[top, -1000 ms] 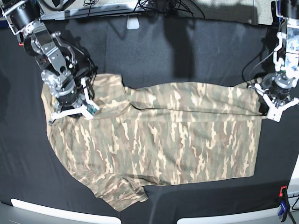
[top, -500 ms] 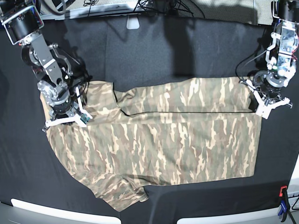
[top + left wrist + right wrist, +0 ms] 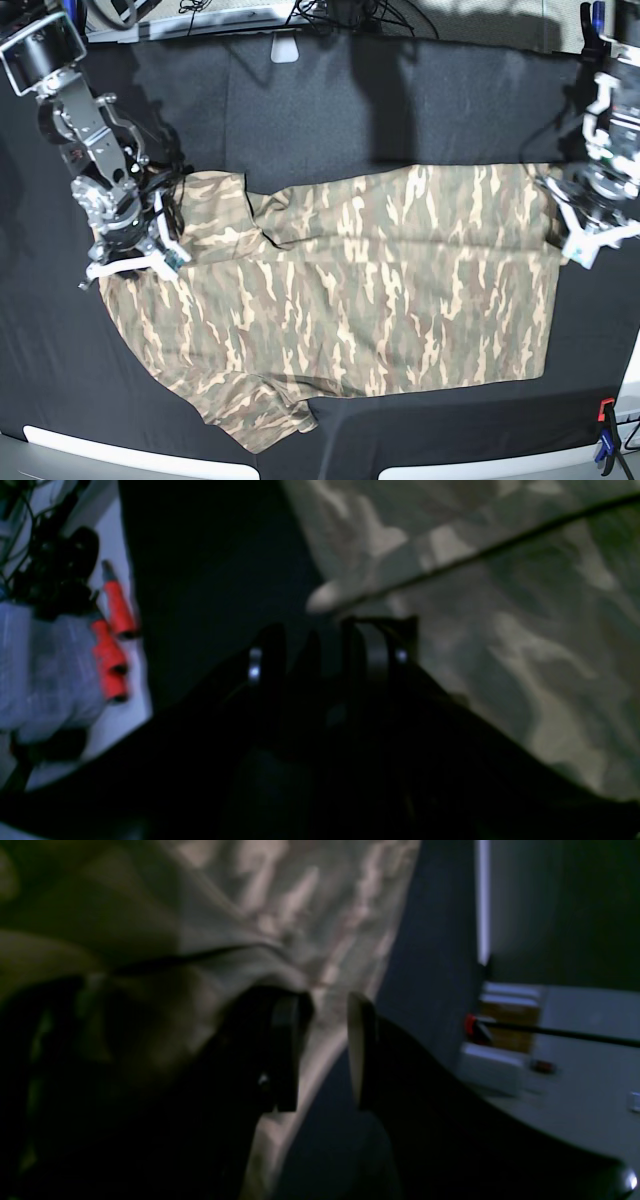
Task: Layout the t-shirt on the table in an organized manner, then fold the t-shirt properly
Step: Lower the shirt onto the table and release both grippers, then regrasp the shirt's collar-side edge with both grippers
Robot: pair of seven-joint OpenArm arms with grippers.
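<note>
- Shirt (image 3: 340,290): camouflage cloth spread across the middle of the table (image 3: 330,110), long axis running left to right in the base view; the far strip is folded over the body, its fold line dark and running from the collar side toward the hem side
- Near sleeve (image 3: 262,420): rumpled, pointing toward the table's near edge
- Shirt in the left wrist view (image 3: 500,630): fills the upper right, a dark fold line crossing it on a slant, its edge ending just ahead of the fingers
- Shirt in the right wrist view (image 3: 210,930): blurred, fills the upper left, a raised fold of cloth lying against the left-hand finger
- Left gripper (image 3: 598,232): on the base view's right, over the shirt's far hem corner; in its wrist view (image 3: 332,640) the dark fingers stand slightly apart with no cloth visible between them, so it reads as parted and holding nothing
- Right gripper (image 3: 132,262): on the base view's left, over the shoulder end of the shirt; in its wrist view (image 3: 322,1050) a clear gap shows between the two fingers, with shirt edge and dark table seen through it; parted, nothing clamped
- Table: black cloth, bare around the shirt on every side
- Clamp (image 3: 605,425): red and blue, at the near right table edge
- Orange handles (image 3: 112,635): beyond the table edge in the left wrist view, blurred
- Cables (image 3: 340,12): along the far edge
</note>
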